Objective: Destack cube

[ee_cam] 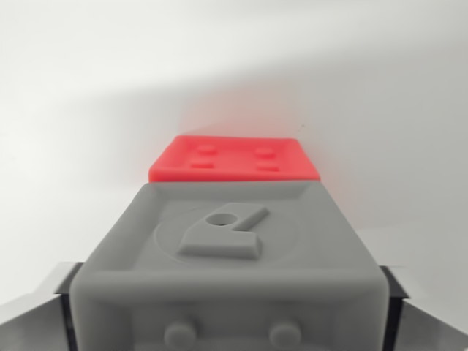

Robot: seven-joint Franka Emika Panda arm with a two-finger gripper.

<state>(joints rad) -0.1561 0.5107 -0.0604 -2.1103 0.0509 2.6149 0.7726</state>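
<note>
- the grey cube fills the lower half of the wrist view, very close to the camera, its side face carrying a raised relief like a numeral inside a ring and its top face showing two round studs.
- the gripper straddles this grey cube: a finger shows at the cube's left flank and another at its right flank, each pressed against or just beside a side wall, so the jaws look clamped on the cube, probably to carry it.
- the red cube lies beyond the grey cube, only its side face with four small studs visible; it appears lower than the grey one, resting on the white table.
- whether the grey cube touches the red one or hangs clear above and in front of it cannot be told from this angle.
- judged from this, the grey cube is the one being taken off, and the red cube stays as the base.
- the arm points straight down over the grey cube, the wrist level, fingers on opposite flanks, camera looking down the cube's side toward the red cube.
</note>
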